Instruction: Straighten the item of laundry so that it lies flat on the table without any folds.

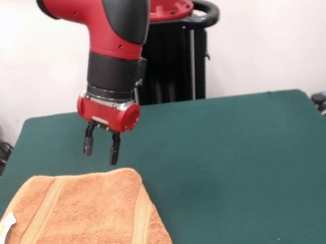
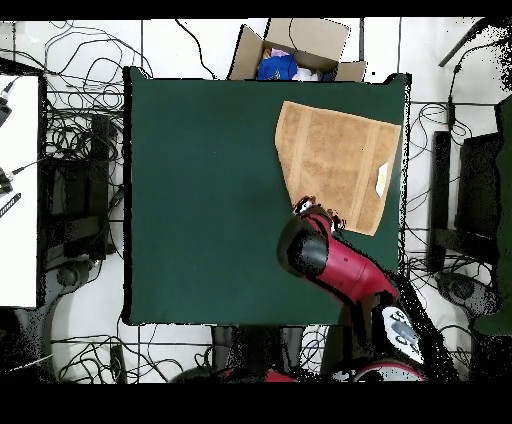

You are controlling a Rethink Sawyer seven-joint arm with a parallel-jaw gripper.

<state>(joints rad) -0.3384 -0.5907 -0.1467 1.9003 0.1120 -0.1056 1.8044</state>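
Above towel's (image 1: 75, 226) far edge, parted claw (image 1: 102, 148)

Dark green bench (image 1: 233, 167) is carrying one thing: an orange-tan towel (image 1: 80, 225). From the front it's sitting at the near left corner, running off the bottom of the picture. From overhead the towel (image 2: 335, 165) is lying spread out near one corner of the bench (image 2: 200, 200), skewed to the edges, one side close to the rim. Woven bands are showing near its ends, and a white tag (image 1: 2, 233) is lying on one edge.
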